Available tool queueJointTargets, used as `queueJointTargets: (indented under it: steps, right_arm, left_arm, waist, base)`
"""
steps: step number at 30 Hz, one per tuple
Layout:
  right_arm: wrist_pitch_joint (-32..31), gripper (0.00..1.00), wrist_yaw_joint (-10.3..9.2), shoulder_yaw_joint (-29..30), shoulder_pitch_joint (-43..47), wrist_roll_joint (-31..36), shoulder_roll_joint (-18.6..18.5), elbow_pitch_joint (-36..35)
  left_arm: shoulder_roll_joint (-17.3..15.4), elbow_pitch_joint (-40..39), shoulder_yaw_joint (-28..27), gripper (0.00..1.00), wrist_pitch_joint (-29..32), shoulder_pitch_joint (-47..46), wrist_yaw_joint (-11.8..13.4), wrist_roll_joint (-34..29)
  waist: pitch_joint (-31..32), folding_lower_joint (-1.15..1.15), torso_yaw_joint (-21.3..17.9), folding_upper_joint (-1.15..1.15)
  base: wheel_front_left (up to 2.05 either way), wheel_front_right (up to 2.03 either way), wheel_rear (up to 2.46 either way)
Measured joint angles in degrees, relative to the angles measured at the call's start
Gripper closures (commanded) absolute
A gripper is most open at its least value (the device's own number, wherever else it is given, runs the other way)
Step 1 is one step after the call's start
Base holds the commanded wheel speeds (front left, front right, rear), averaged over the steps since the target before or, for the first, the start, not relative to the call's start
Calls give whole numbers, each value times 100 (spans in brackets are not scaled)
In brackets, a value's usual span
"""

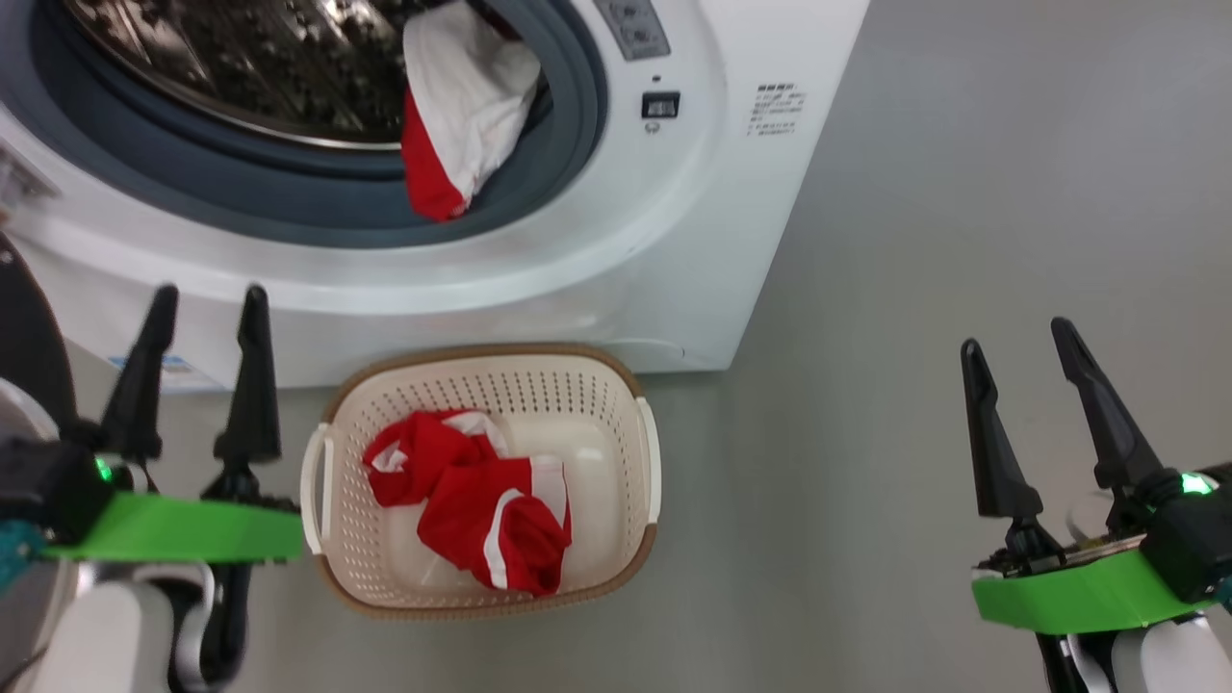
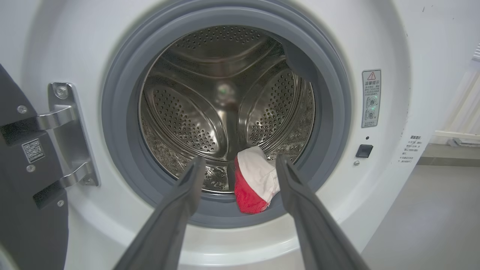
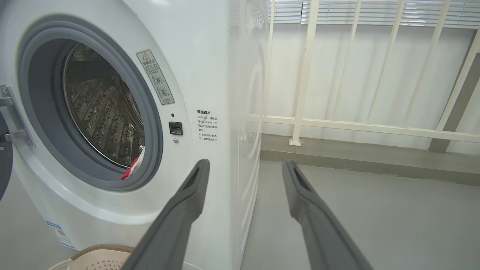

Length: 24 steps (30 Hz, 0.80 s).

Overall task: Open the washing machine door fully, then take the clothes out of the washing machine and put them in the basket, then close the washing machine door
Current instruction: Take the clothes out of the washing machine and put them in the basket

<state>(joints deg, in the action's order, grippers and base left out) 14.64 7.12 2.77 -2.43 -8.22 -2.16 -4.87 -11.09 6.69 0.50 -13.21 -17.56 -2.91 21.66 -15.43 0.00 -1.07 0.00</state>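
Observation:
The white washing machine (image 1: pixel 674 241) stands with its round mouth uncovered. A red and white garment (image 1: pixel 457 111) hangs over the grey rubber ring (image 2: pixel 120 112), half inside the steel drum (image 2: pixel 210 108). The washing machine door (image 2: pixel 22 180) is swung out to the left on its hinge. On the floor in front sits the cream basket (image 1: pixel 630 385) with red and white clothes (image 1: pixel 476 496) in it. My left gripper (image 1: pixel 207 300) is open left of the basket, aimed at the drum mouth (image 2: pixel 240 163). My right gripper (image 1: pixel 1015 335) is open over bare floor on the right.
Grey floor (image 1: pixel 962 192) spreads to the right of the machine. A cream metal railing (image 3: pixel 356 125) with a pale curtain behind it runs along the far wall beyond the machine's right side. The basket rim (image 3: pixel 101 249) shows low beside the machine's front.

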Motion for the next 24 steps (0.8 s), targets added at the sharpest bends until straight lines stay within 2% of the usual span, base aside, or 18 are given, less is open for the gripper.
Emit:
queueJointTargets:
  steps: [13, 24]
  right_arm:
    - [0, 0, 0, 20, -654, 71, -21, -190]
    - [0, 0, 0, 93, -896, 86, -30, -132]
  left_arm:
    - [-77, 1080, 41, 0, -49, -2013, -260, 388]
    - [-78, 2369, 156, 0, -52, -3662, -325, 510]
  waist:
    - [-1152, 0, -10, 0]
    - [-1784, 0, -93, 0]
  base:
    - [0, 0, 0]
    - [0, 0, 0]
